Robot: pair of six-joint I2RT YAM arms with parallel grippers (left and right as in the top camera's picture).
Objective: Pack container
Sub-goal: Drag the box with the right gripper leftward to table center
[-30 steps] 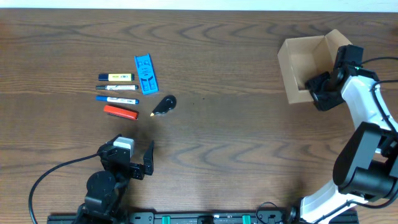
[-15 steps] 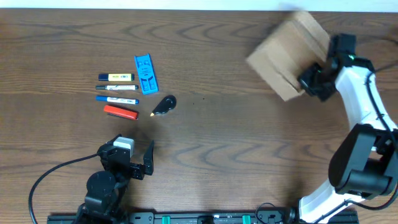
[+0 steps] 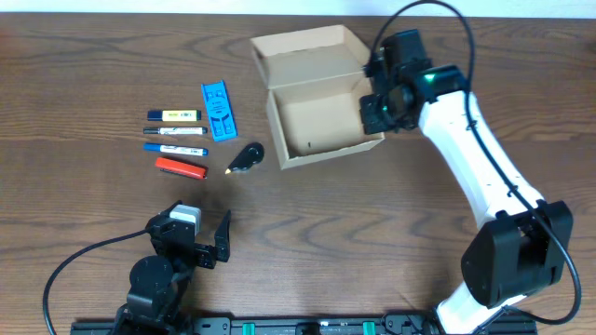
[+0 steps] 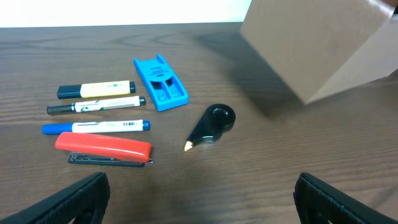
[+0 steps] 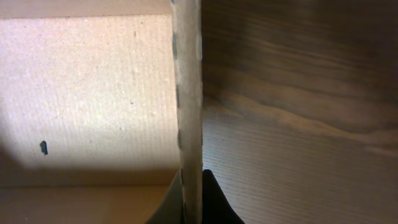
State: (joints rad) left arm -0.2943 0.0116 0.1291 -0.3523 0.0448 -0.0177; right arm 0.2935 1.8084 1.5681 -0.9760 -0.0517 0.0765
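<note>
Right wrist view alone shows right tool (image 5: 189, 208) clamped on the cardboard box (image 3: 321, 126) wall; left wrist view shows left tool (image 4: 199, 196) spread wide near red stapler (image 4: 104, 149).

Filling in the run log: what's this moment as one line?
right gripper: shut on container wall | container: open, looks empty | left gripper: open, holding nothing | pens: unpacked, outside container

This looks like a robot test bench in a lab or office room. A white arm (image 3: 475, 158) and a black arm (image 3: 154, 277) stand at a black rail (image 3: 307, 327) on the near edge of a dark wood-grain surface (image 3: 372, 233). A cable (image 3: 70, 260) loops off the black arm. Desk goods lie on the surface: 3 markers (image 3: 174, 131), a red stapler (image 3: 181, 167) and a cardboard box (image 3: 321, 121). A pale wall (image 3: 186, 6) runs along the far edge.
</note>
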